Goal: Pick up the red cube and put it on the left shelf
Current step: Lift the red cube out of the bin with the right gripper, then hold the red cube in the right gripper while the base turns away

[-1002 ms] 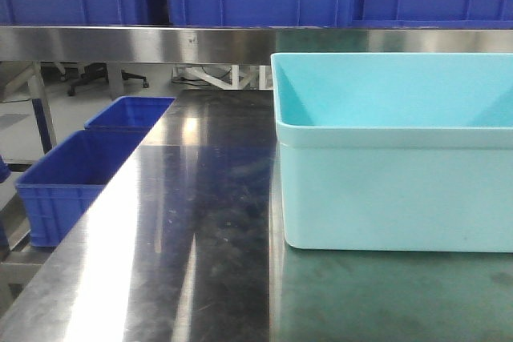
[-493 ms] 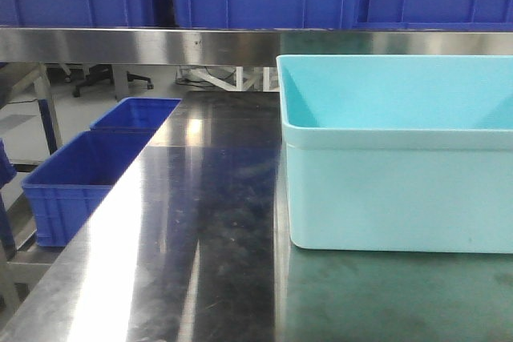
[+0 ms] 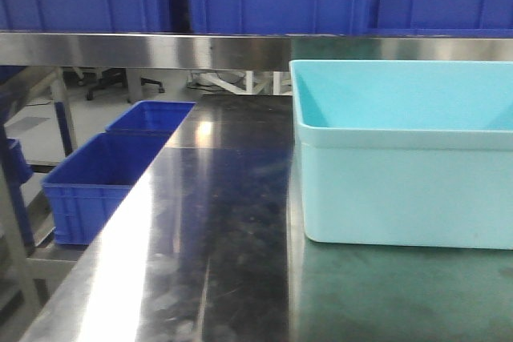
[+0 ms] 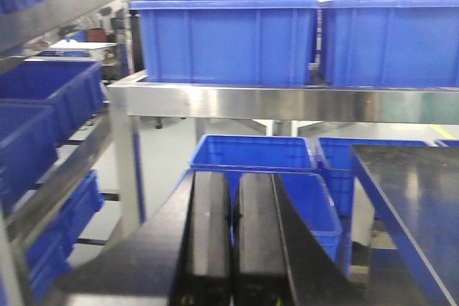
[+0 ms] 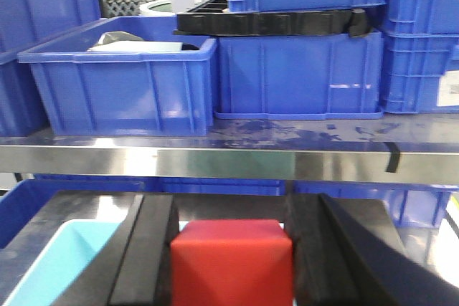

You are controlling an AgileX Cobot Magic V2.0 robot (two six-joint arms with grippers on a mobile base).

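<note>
R claw [image 5: 231, 245]: clenched on red cube [image 5: 231, 266]; cube sits btwn its fingers, facing back shelf [image 5: 215, 161] w/ blue crates [image 5: 122, 84] on it. L claw [image 4: 232, 234]: fingers pressed together, nothing btwn. Turquoise tub [image 3: 401, 190]: on steel tabletop [image 3: 208, 238], right side.

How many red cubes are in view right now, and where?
1. The red cube is held in the right gripper, shown in the right wrist view. The floor of the turquoise tub is hidden in the front view, so more could lie there.
</note>
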